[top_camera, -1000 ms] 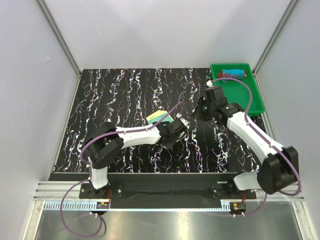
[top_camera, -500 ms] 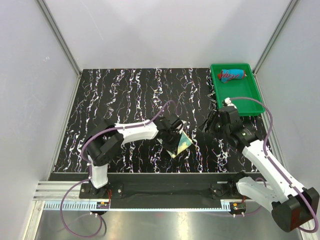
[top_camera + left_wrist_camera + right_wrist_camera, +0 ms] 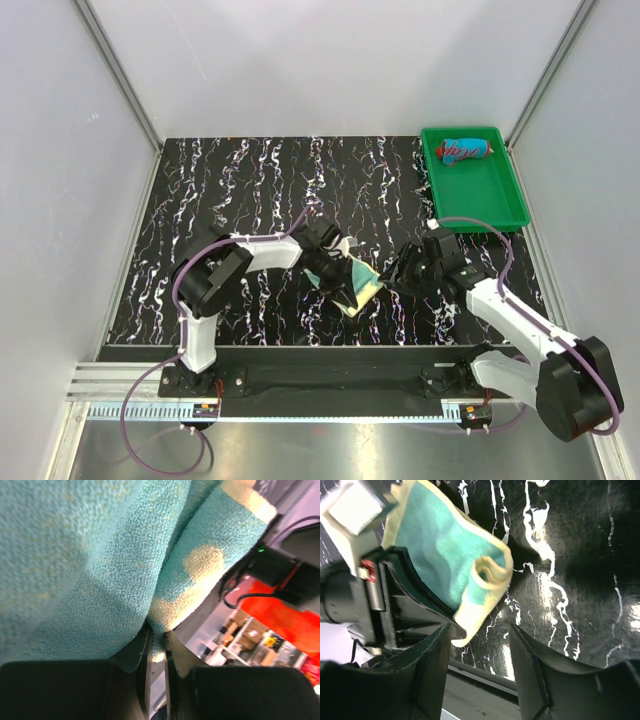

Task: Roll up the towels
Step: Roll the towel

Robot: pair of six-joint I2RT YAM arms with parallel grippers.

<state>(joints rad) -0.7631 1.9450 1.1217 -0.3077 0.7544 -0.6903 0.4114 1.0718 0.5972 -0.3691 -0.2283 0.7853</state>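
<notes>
The pale yellow and teal towel (image 3: 360,288) hangs folded from my left gripper (image 3: 342,280), near the table's front middle. In the left wrist view the jaws are shut on a pinch of this towel (image 3: 125,565). My right gripper (image 3: 404,270) is open and empty, just right of the towel, its fingers facing it. The right wrist view shows the towel (image 3: 451,560) with a curled edge ahead of the open fingers (image 3: 432,655). The red and blue towel (image 3: 466,149) lies rolled at the far end of the green tray (image 3: 490,205).
The black marbled table (image 3: 250,190) has white walls on three sides. Metal frame posts (image 3: 120,80) stand at the back corners. The table's front edge runs a little in front of both grippers.
My left gripper has drawn back left and lowered the yellow towel toward the table. My right gripper has moved forward and left, closing in on the towel.
</notes>
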